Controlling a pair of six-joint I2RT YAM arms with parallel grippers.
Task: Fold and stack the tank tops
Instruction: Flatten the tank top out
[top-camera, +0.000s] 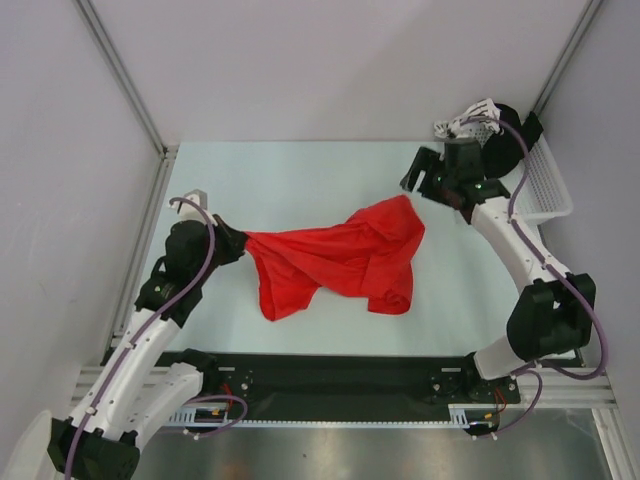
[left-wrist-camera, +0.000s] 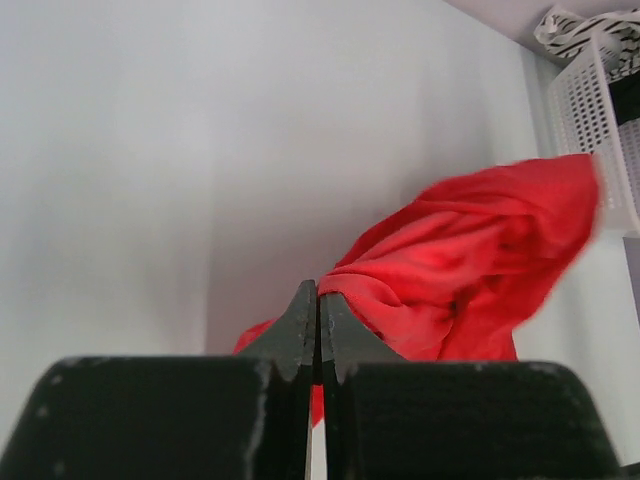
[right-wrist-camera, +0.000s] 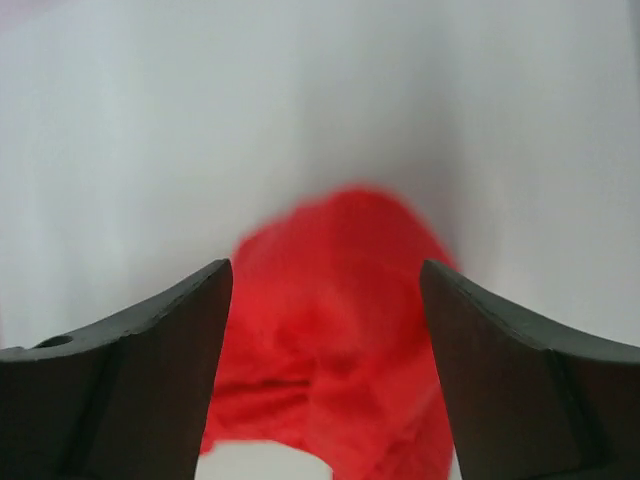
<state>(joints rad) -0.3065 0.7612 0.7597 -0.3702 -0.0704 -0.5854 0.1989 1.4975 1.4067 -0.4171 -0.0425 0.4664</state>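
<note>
A bright red tank top (top-camera: 340, 258) lies crumpled in the middle of the pale table. My left gripper (top-camera: 240, 240) is shut on its left edge, and the cloth stretches from the jaws to the right. In the left wrist view the closed fingertips (left-wrist-camera: 318, 300) pinch red fabric (left-wrist-camera: 460, 260). My right gripper (top-camera: 420, 172) is open and empty, above the table just beyond the garment's far right corner. In the right wrist view the red cloth (right-wrist-camera: 340, 340) shows blurred between the spread fingers (right-wrist-camera: 190, 320), not touching them.
A white mesh basket (top-camera: 545, 185) stands at the table's far right edge, behind the right arm, with a dark and a patterned cloth (top-camera: 470, 118) at its far end. It also shows in the left wrist view (left-wrist-camera: 600, 110). Grey walls enclose the table.
</note>
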